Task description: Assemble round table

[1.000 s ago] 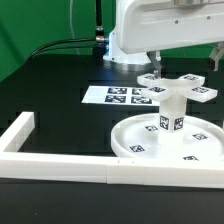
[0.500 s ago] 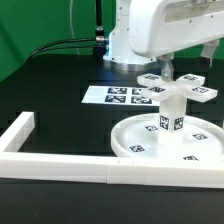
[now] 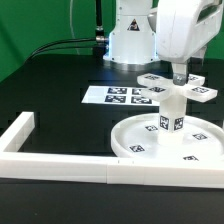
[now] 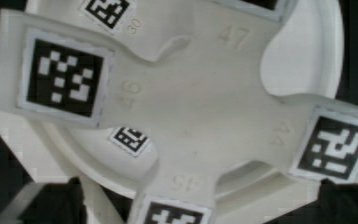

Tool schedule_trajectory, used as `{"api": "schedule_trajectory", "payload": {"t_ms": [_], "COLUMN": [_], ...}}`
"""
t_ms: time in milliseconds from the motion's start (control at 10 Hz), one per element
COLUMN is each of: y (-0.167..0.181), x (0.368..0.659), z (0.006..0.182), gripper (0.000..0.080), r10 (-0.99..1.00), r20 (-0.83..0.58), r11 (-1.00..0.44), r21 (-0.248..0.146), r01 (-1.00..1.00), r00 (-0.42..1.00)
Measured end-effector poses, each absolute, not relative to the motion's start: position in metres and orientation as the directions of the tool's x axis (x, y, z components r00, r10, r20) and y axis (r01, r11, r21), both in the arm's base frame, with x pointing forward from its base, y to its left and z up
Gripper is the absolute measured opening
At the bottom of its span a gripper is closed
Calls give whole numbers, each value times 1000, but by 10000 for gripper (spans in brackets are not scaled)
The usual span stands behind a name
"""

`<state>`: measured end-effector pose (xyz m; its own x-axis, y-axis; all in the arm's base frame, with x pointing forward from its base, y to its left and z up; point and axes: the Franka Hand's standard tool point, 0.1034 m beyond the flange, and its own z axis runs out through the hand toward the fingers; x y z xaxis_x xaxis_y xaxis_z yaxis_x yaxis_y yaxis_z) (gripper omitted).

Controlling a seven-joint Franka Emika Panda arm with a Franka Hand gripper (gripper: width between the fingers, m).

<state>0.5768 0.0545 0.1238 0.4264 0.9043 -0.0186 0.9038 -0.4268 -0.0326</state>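
End effector (image 3: pixel 179 75) over tagged white cross-shaped piece (image 3: pixel 176 86)

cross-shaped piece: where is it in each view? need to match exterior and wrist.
Exterior view: the cross-shaped piece sits atop the short cylinder leg, standing on the round disc, toward the exterior view's right, under the hand.
Wrist view: the cross-shaped piece fills nearly the whole frame, seen from close above.
Shared landmark: the black-and-white square tags on its arms.
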Motion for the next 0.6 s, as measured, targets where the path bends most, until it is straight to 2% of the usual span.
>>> {"api": "schedule_trajectory", "payload": {"t_ms": [400,600], "y": [53,55], "x": [575,574], "z": [118,117], "gripper": [648,648], "r10": [998,992], "r20": [-62,-73], "r11": [-26,98], "r21": [-39,-47], "r01": [999,994], "r00": [24,-101]}}
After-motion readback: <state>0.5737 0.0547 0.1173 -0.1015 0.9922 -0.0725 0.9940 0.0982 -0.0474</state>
